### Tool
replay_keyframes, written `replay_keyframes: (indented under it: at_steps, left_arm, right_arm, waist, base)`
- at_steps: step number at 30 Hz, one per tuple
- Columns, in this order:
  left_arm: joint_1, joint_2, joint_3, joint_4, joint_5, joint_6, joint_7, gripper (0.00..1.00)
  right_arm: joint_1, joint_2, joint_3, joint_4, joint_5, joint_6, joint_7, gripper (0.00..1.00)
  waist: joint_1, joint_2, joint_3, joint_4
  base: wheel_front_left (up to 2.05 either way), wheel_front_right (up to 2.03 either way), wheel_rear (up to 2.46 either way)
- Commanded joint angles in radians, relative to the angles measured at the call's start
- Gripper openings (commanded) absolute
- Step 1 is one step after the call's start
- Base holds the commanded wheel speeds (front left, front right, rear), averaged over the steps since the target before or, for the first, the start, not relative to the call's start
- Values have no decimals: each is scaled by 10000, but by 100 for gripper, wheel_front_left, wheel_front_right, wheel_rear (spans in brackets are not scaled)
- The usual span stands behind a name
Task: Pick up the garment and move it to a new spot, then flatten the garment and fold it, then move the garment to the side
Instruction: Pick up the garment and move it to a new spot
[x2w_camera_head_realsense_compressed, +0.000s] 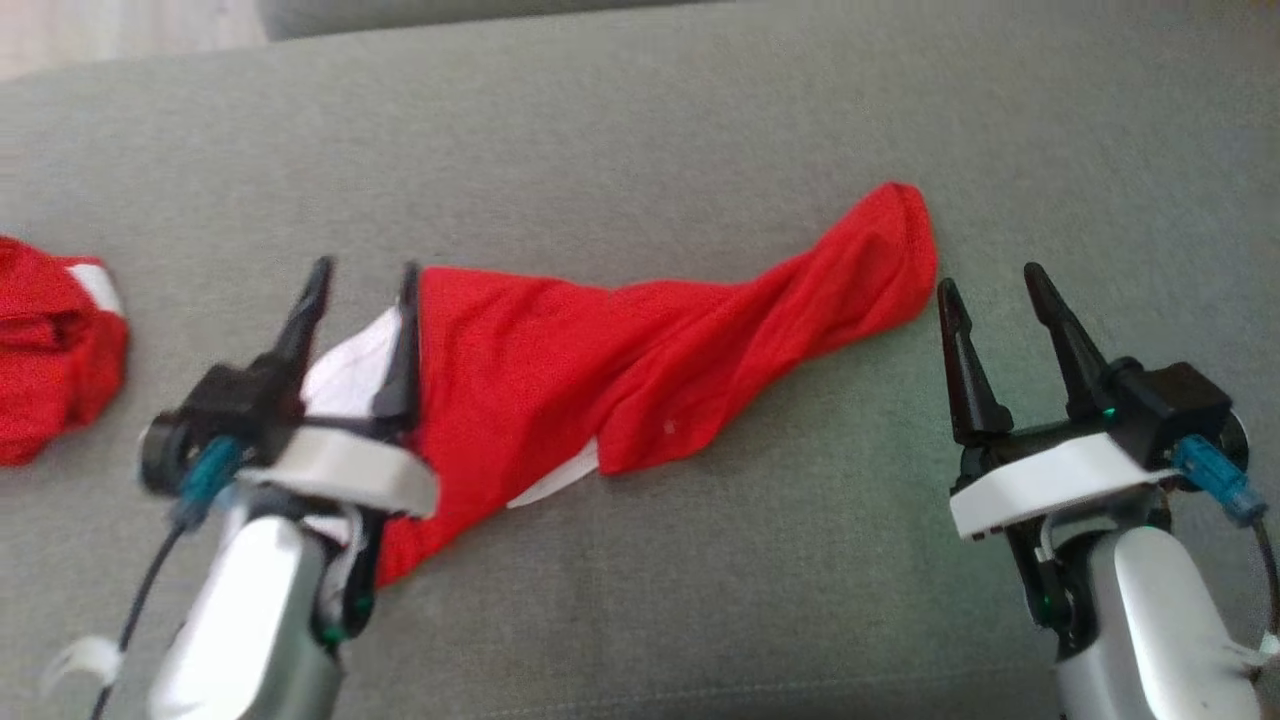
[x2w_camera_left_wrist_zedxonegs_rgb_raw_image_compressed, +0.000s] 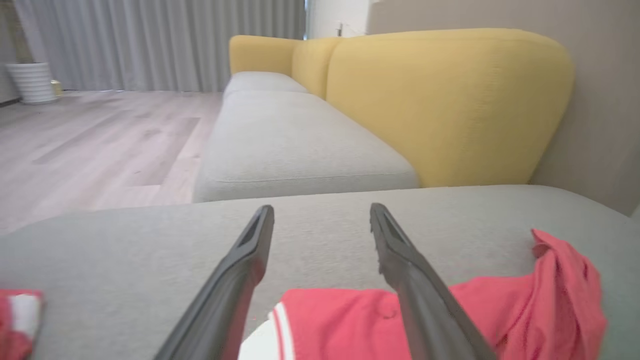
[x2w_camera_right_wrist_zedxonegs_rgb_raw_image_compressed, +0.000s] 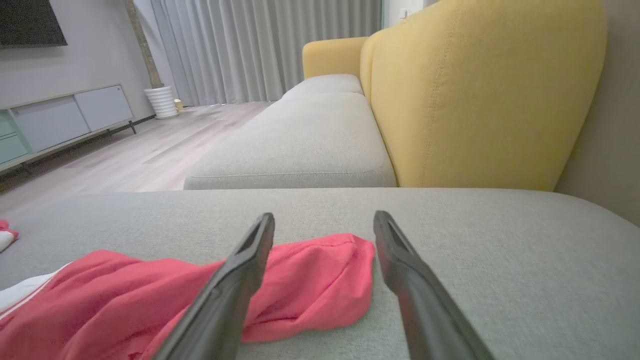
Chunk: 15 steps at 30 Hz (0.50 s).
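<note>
A: What sort of place is this?

B: A home, specifically a living room. A long sofa (x2w_camera_left_wrist_zedxonegs_rgb_raw_image_compressed: 300, 150) runs through it, with grey seat cushions (x2w_camera_right_wrist_zedxonegs_rgb_raw_image_compressed: 310, 145) and rounded yellow backrests (x2w_camera_right_wrist_zedxonegs_rgb_raw_image_compressed: 480, 95).

A: And beyond the sofa?

B: There is a pale wood-plank floor (x2w_camera_right_wrist_zedxonegs_rgb_raw_image_compressed: 150, 155), and floor-length grey curtains (x2w_camera_right_wrist_zedxonegs_rgb_raw_image_compressed: 260, 45) hang across the far side. A low cabinet (x2w_camera_right_wrist_zedxonegs_rgb_raw_image_compressed: 65, 120) on thin dark legs stands against the wall, with a dark screen (x2w_camera_right_wrist_zedxonegs_rgb_raw_image_compressed: 30, 22) mounted above it. A white ribbed pot (x2w_camera_right_wrist_zedxonegs_rgb_raw_image_compressed: 161, 101) sits on the floor just beside the curtains. All of it is domestic furniture, soft and tidy.
</note>
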Motion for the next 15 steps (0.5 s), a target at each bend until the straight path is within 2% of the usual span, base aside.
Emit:
replay_keyframes:
  at_steps: [1, 7, 15]
  left_arm:
    - [-72, 305, 576, -442, -52, 93, -120, 100]
    - [954, 532, 1504, -811, -137, 201, -121, 100]
    - [2019, 481, 1493, -903, 180, 31, -121, 100]
  right_arm:
    - [-94, -20, 193, -362, -102, -9, 91, 100]
    - [122, -20, 204, -247, -144, -9, 159, 100]
    - [694, -20, 37, -175, -181, -9, 276, 100]
  waist:
    - [0, -1, -333, 317]
    - [0, -1, -718, 553]
    - [0, -1, -1401, 674]
  base:
    - [0, 0, 0]
    - [0, 0, 0]
    - [0, 0, 0]
